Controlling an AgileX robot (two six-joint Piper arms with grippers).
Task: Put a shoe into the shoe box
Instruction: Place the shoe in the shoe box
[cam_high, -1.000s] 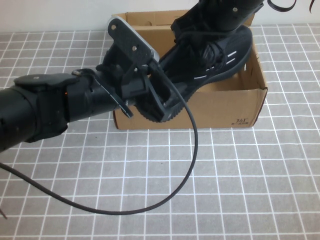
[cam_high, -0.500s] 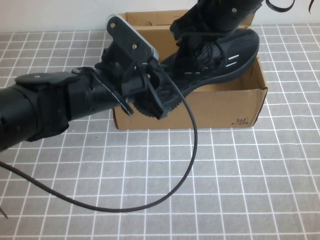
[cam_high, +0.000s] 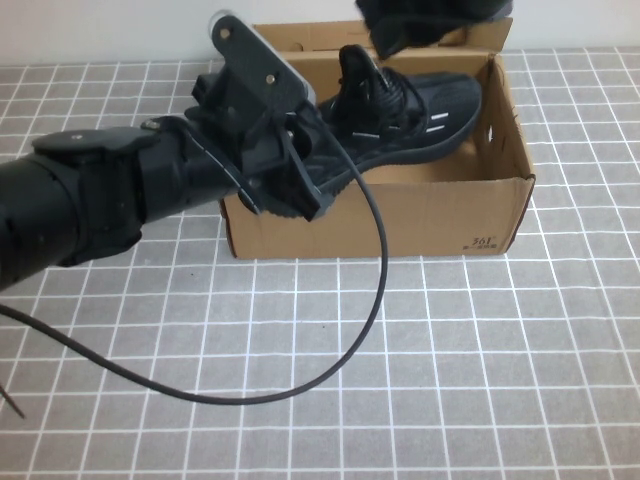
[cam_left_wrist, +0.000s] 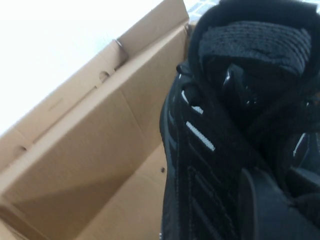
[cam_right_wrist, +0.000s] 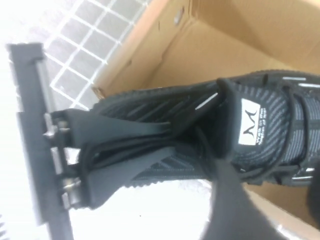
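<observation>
The black knit shoe (cam_high: 410, 105) lies slanted in the brown shoe box (cam_high: 400, 215), toe toward the box's right wall and heel raised over the left front corner. My left gripper (cam_high: 300, 195) is shut on the heel. In the right wrist view its two fingers (cam_right_wrist: 125, 130) pinch the heel of the shoe (cam_right_wrist: 260, 130). My right gripper (cam_high: 420, 25) hangs open above the back of the box, clear of the shoe. The left wrist view shows the shoe's side (cam_left_wrist: 200, 165) against the box's inner wall (cam_left_wrist: 90, 150).
A black cable (cam_high: 370, 300) loops from my left arm across the grey grid cloth in front of the box. The box's upright flaps (cam_high: 300, 40) stand at the back, close under my right gripper. A white wall runs behind.
My left gripper closed on the heel. My right gripper let go of the shoe and rose. The shoe dropped and levelled lower into the box.
</observation>
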